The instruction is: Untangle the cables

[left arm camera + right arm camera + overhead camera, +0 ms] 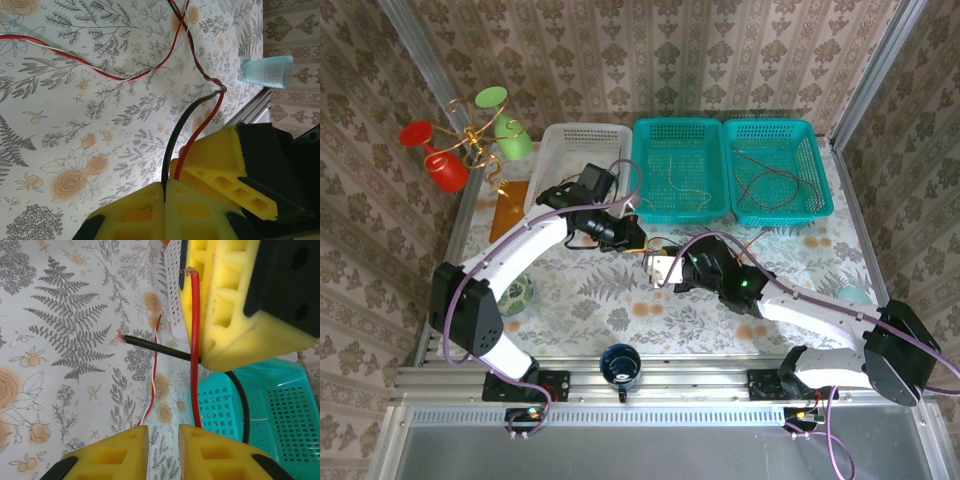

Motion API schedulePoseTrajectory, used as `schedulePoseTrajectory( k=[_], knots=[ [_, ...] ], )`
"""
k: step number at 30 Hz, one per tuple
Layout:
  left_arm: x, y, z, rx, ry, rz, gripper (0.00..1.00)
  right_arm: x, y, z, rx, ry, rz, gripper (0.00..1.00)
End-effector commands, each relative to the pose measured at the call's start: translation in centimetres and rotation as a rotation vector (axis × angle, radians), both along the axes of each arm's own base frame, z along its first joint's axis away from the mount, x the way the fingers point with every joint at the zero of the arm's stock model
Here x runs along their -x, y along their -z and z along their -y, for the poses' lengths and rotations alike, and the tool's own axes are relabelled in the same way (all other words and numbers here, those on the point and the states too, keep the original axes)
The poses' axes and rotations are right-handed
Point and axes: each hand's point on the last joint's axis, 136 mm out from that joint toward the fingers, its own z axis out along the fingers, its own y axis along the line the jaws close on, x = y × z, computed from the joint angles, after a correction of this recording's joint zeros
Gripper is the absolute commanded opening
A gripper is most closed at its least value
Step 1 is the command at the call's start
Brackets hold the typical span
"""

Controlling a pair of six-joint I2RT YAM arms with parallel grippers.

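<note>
The top external camera is looking down from above and behind the arm bases. It is taking in the whole table (600, 300), out to the white basket (582, 127) and two teal baskets (678, 122) along the far edge. The left wrist camera is sitting low and close over the floral tablecloth, looking past the left gripper (164, 186) toward a teal tumbler (268, 71) at the table's right edge. The right wrist camera is hovering equally near, facing past the right gripper (163, 432) toward the white basket and a teal one. Both wrist views are sharing the red and black cables (218, 86), each catching the other arm's yellow fingers.
</note>
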Motion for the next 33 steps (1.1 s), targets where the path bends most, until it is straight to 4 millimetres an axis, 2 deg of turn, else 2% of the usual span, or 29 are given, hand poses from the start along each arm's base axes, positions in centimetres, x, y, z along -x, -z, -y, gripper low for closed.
schedulePoseTrajectory(
  k=[1,6,8,12,19,27,30,33],
  knots=[
    [0.5,-1.9,0.3,0.048,0.003,0.009,0.0,-0.7,-1.5,-0.7,-0.042,-0.016,0.0,0.19],
    [0.5,-2.1,0.5,0.059,0.002,0.011,0.0,-1.1,-1.2,-0.5,-0.043,-0.011,-0.025,0.08],
    [0.5,-2.1,0.5,0.057,0.002,0.007,0.0,-1.0,-1.5,-0.6,-0.05,-0.015,-0.03,0.1],
    [0.6,-1.9,0.4,0.051,0.003,0.004,0.0,-0.7,-2.8,-0.4,-0.094,-0.014,-0.009,0.26],
    [0.5,-1.7,0.4,0.049,0.003,0.002,0.0,-0.5,-4.2,-0.3,-0.106,-0.013,0.023,0.31],
    [0.5,-1.8,0.4,0.051,0.007,0.002,0.0,-1.8,-1.6,-1.0,-0.042,-0.015,-0.007,0.32],
    [0.6,-1.8,0.3,0.05,0.007,0.002,0.0,-2.3,-1.5,-1.5,-0.044,-0.013,-0.008,0.28],
    [0.6,-1.7,0.2,0.047,0.004,0.001,0.0,-2.3,-2.0,-1.7,-0.054,-0.015,-0.016,0.12]
  ],
)
